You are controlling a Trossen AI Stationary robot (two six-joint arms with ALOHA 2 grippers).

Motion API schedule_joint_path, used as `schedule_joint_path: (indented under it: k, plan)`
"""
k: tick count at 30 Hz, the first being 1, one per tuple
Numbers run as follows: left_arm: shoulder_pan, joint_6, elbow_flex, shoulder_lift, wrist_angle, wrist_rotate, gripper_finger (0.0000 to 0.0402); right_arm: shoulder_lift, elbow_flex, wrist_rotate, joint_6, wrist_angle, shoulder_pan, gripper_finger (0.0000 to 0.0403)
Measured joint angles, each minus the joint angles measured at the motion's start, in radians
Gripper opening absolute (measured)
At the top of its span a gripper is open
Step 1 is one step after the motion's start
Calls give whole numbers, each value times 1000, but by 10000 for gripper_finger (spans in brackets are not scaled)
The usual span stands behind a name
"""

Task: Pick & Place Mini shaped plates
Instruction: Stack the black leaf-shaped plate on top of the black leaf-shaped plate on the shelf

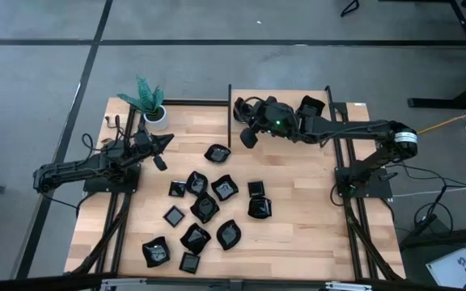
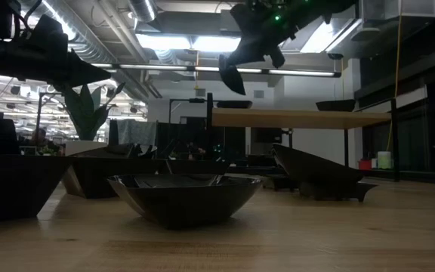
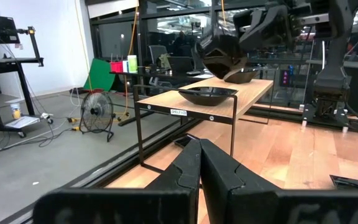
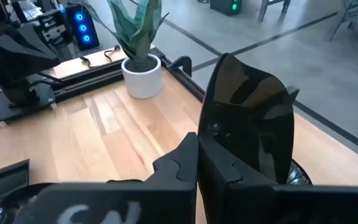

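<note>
Pinched edge-up in my closed right gripper, one mini plate hangs just above the raised shelf, already bearing two other dishes.

The held plate hides the shelf behind it — only a sliver shows. Plates on the table stand out as dark dishes — shapes clear.

Materials: pale wood, glossy black ware, matt dark arms.
Table of smooth light planks; mini shaped plates shiny with pale reflections; right gripper fingers matt plastic-looking; white pot smooth; shelf wood-topped on a black frame.
</note>
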Motion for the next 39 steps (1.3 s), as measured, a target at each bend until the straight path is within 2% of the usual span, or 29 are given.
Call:
schedule_joint_path:
  k: [5, 8, 10, 14, 18, 21, 25, 33, 39]
  plan:
    - [0, 0, 0, 0, 0, 0, 4, 0, 0, 1, 2, 7, -6, 5]
    - [0, 0, 0, 0, 0, 0, 4, 0, 0, -18, -110, 11, -6, 5]
    - [0, 0, 0, 0, 0, 0, 4, 0, 0, -49, -277, 0, -6, 5]
    - [0, 0, 0, 0, 0, 0, 4, 0, 0, -95, -750, -72, -6, 6]
    - [0, 0, 0, 0, 0, 0, 4, 0, 0, -87, -1170, -175, -7, 6]
    - [0, 0, 0, 0, 0, 0, 4, 0, 0, -26, -1377, -214, -8, 6]
    - [0, 0, 0, 0, 0, 0, 4, 0, 0, 18, -1420, -215, -21, 6]
    - [0, 0, 0, 0, 0, 0, 4, 0, 0, 7, -1288, -229, -39, 6]
    - [0, 0, 0, 0, 0, 0, 4, 0, 0, 7, -1276, -233, -38, 6]
